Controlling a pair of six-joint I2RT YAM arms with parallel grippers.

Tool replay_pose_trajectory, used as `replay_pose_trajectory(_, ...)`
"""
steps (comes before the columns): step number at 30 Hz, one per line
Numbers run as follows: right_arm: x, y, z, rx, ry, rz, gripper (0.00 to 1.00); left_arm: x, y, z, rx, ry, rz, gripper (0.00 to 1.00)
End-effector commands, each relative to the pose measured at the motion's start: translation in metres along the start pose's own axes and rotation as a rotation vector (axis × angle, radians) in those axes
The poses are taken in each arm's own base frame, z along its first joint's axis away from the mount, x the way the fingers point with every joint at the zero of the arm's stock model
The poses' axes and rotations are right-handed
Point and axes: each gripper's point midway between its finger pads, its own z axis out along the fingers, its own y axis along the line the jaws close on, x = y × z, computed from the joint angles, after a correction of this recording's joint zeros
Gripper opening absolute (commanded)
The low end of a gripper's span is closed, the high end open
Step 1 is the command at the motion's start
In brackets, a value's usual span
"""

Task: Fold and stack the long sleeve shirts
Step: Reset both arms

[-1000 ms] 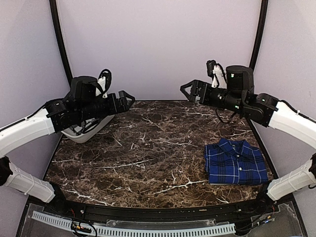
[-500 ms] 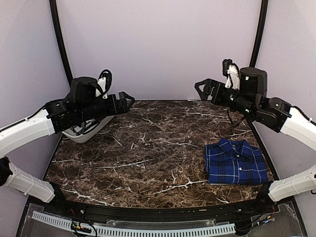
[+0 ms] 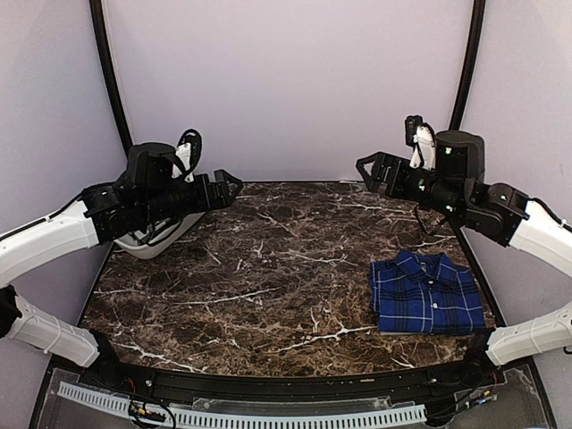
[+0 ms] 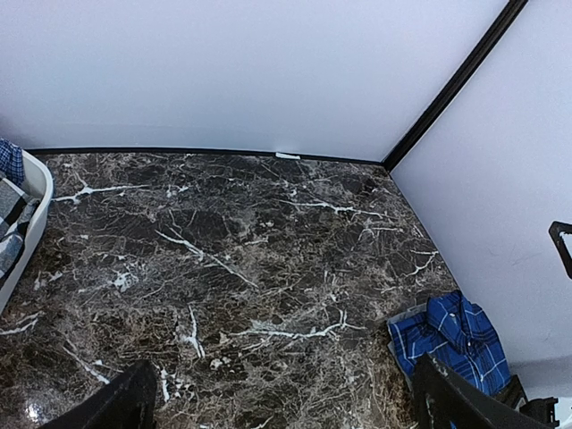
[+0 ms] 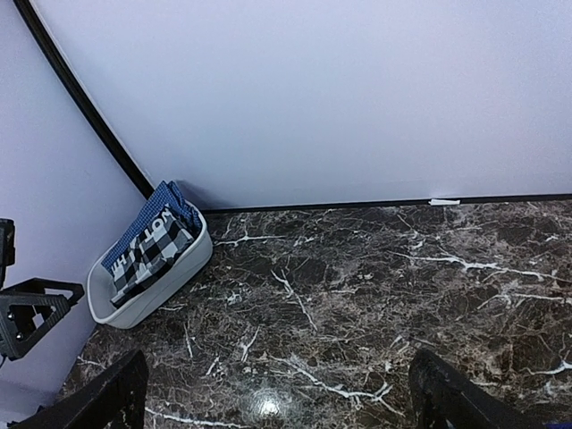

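Desk (image 3: 268, 268): dark stone-look slab with white veining, smooth and glossy; it mirrors a light spot at the lower centre of the right wrist view.
Shirt (image 3: 424, 295), lower right: woven cloth, blue and black plaid, matt, with small white buttons.
Bin (image 5: 152, 299), left: white plastic, smooth, slight sheen.
Cloths (image 5: 147, 241) in the bin: soft matt fabric, black-and-white check and blue plaid.
Walls (image 3: 286, 80): pale lilac, smooth, matt.
Arm shells (image 3: 45, 246): white, smooth, hard plastic by the look; joints black and matt.
Left hand (image 3: 234, 182), right hand (image 3: 365, 170): black, matt, hard.
Duct (image 3: 241, 416), bottom edge: white slotted plastic.
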Motion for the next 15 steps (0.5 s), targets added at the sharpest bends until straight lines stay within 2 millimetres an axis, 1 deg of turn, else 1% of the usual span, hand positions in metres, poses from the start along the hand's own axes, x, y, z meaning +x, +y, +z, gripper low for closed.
replay_pose_trajectory(1,-0.0065,0.0011,-0.0038,-0.007,-0.039,0.009,0.99,-0.0073,0.0029,-0.0093,-0.001,-0.037,0.000,0.98)
replay_pose_trajectory(15,0.0009,-0.0034,-0.0033,0.004,-0.029,0.013,0.99,-0.0052,0.0033,-0.0064,-0.003,-0.030,0.002,0.99)
